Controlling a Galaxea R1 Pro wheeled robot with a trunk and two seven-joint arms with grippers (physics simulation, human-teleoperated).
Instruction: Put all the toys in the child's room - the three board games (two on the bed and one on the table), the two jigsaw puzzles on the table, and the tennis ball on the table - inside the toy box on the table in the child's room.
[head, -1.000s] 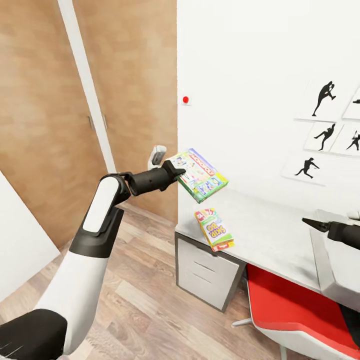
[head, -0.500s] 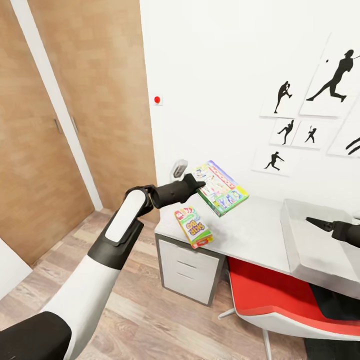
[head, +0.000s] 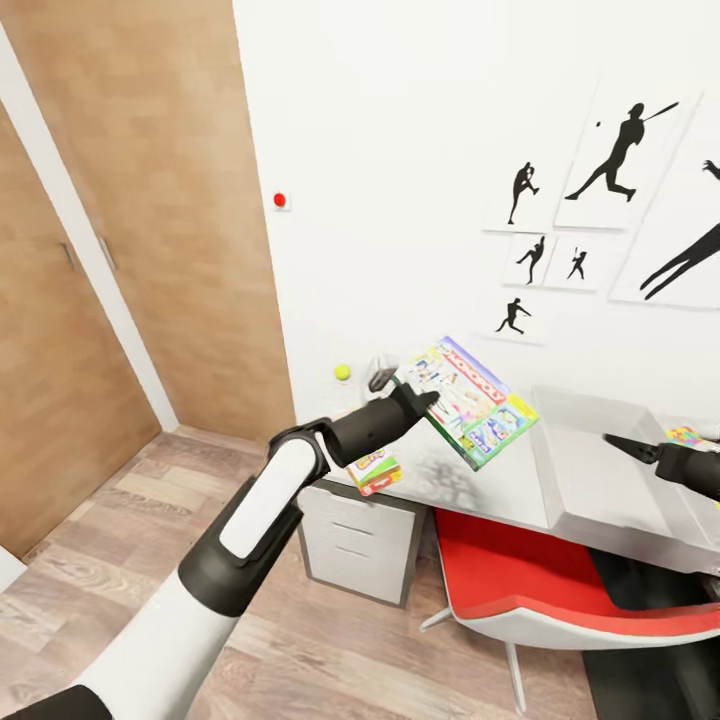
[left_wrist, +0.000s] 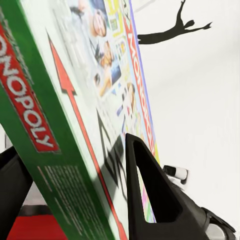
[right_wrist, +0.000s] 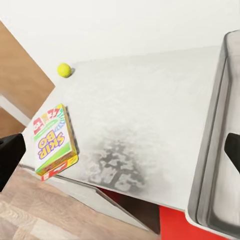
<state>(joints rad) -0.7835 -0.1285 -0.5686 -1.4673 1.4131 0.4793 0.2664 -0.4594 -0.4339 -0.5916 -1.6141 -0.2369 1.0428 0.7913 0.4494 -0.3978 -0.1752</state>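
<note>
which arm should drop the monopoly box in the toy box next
Left. Its gripper is shut on the Monopoly box, holding it above the table beside the toy box. The right gripper hovers over the bin, holding nothing visible.

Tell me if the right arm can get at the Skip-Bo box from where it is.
Probably not yet. The right gripper hangs over the toy box, while the Skip-Bo box lies at the table's far end. Nothing blocks the way.
</note>
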